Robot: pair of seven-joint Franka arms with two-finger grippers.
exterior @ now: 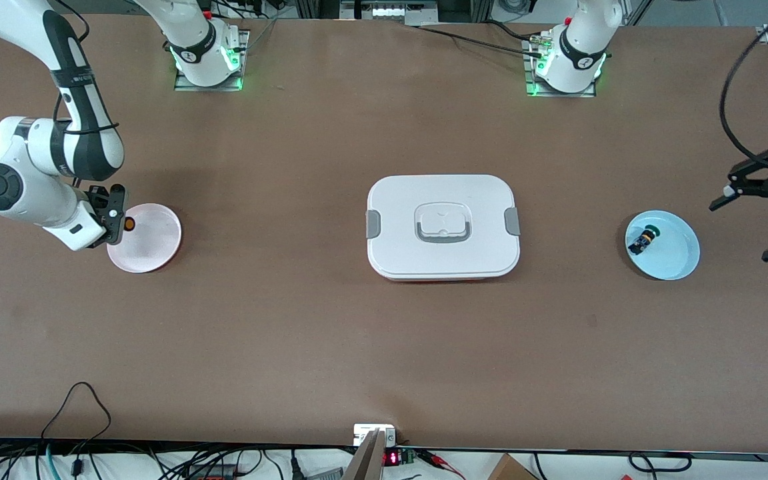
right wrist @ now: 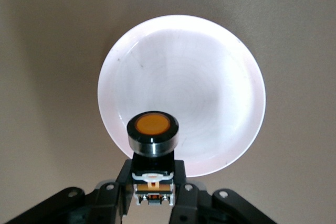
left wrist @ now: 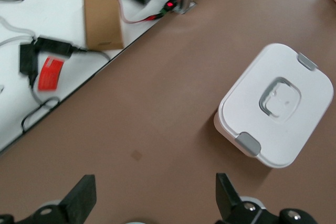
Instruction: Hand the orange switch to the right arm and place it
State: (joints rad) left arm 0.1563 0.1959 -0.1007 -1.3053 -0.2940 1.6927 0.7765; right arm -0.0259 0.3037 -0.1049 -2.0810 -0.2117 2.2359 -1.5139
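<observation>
Orange switch [right wrist: 152, 145] sits clamped in my right fingers [right wrist: 153, 192], shut on its block body, long axis pointing out from them with the orange cap leading, hanging over the rim of the pink plate [exterior: 151, 250] at the right arm's end of the bench. My left fingers [exterior: 767, 207] wait spread wide and empty beside the blue plate [exterior: 681, 257].

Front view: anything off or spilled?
Nothing stands out. Right gripper holds the orange switch over the pink plate; the white box sits closed, left gripper waits open.
</observation>
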